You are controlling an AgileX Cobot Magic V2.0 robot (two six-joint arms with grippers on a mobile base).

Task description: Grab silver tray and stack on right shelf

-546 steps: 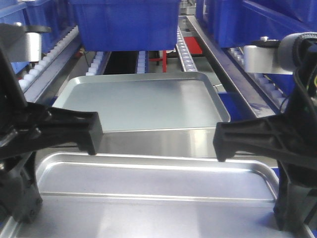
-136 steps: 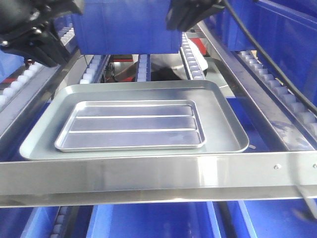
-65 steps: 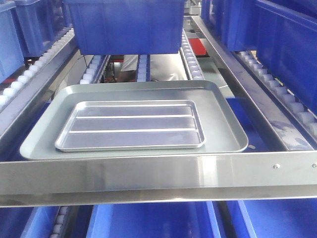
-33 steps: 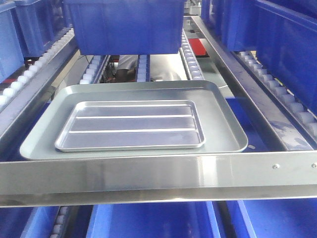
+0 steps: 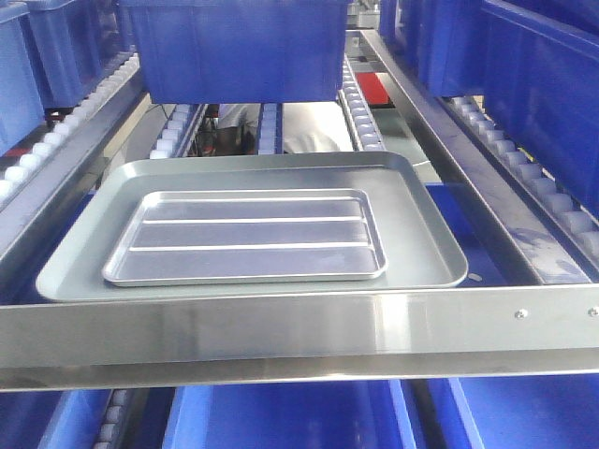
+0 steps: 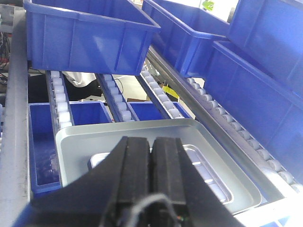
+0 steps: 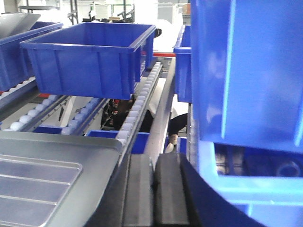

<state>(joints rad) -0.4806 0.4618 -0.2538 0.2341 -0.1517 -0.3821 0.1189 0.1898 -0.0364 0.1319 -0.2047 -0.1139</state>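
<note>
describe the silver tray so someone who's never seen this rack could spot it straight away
Find the shiny steel front crossbar of the roller rack; just behind it lies a large matte-grey tray on the rails. The silver tray rests inside that grey one, toward its left side. It is the smaller, shinier of the two, with a shallow raised rim and two long raised ridges across its floor.

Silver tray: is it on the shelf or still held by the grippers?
On the shelf: silver tray lies flat inside the grey tray, no gripper touching.
</note>
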